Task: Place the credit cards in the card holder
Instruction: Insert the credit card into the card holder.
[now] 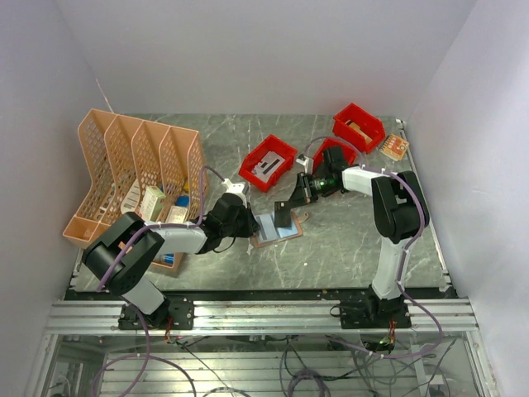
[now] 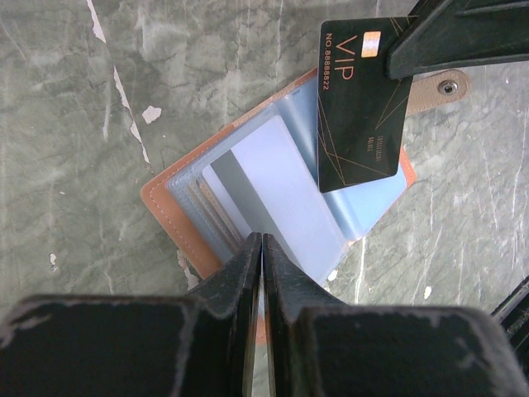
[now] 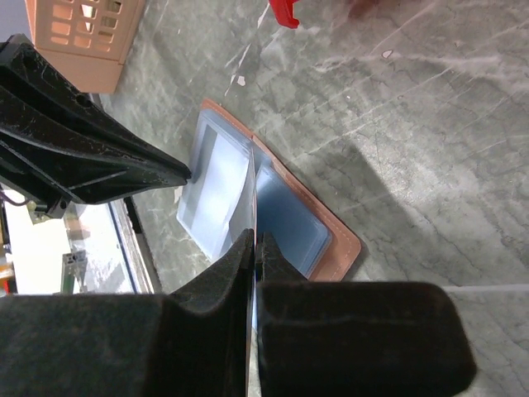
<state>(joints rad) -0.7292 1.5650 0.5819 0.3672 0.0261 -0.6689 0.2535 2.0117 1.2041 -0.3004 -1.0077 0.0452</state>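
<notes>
Clamping the black VIP card (image 2: 359, 107) in your right gripper (image 3: 254, 241), you hang it upper right over the open card holder (image 2: 165, 198), mid-frame; left gripper (image 2: 262, 246) jaws pinch its near edge, likely steadying it

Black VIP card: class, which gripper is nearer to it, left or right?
Right. The right gripper pinches the black VIP card by its edge, over the open card holder. The left gripper sits at the card holder's edge, closed on a sleeve, apart from the card.
</notes>
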